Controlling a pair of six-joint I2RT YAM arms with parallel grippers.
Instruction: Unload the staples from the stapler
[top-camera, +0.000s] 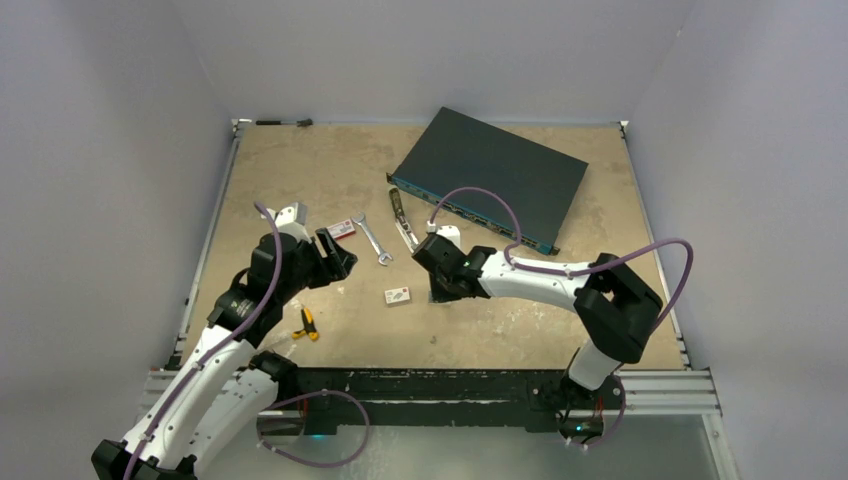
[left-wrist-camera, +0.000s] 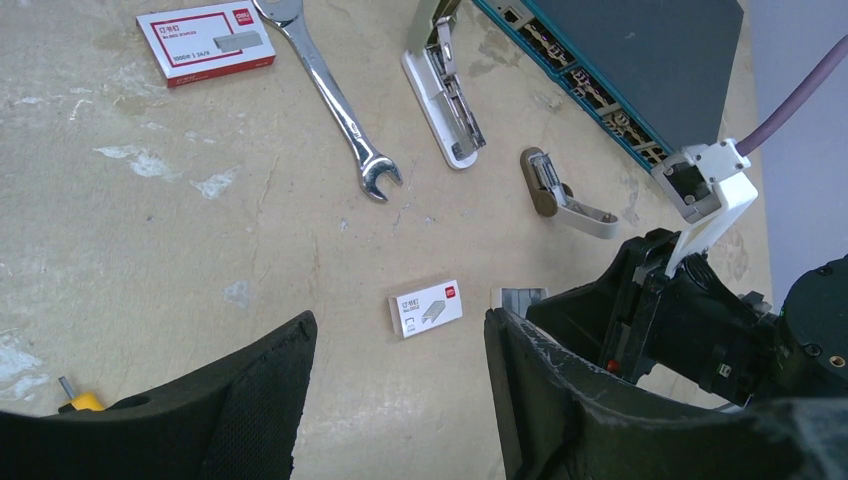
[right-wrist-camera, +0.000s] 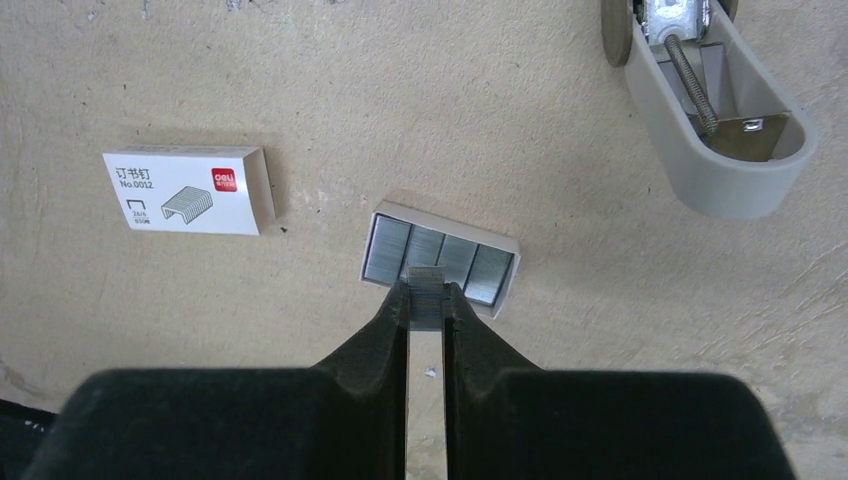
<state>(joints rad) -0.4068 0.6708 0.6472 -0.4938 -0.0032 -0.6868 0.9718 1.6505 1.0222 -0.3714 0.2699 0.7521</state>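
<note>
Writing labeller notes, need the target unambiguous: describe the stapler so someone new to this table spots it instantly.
Start at the big dark blue-green network switch at the back right. Just off its leftmost corner, between it and the wrench, lies the stapler. It is slim, about wrench-length, hinged open with a silvery channel exposed, unlike the shorter stubby grey piece nearby.

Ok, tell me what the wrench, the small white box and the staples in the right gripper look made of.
The wrench: polished steel, probably; bright mirror-like shine. The small white box: printed cardboard, apparently; matte faces, sharp folded edges. The staples pinched in the right gripper: bare metal, likely steel; dull silvery-grey sheen.
</note>
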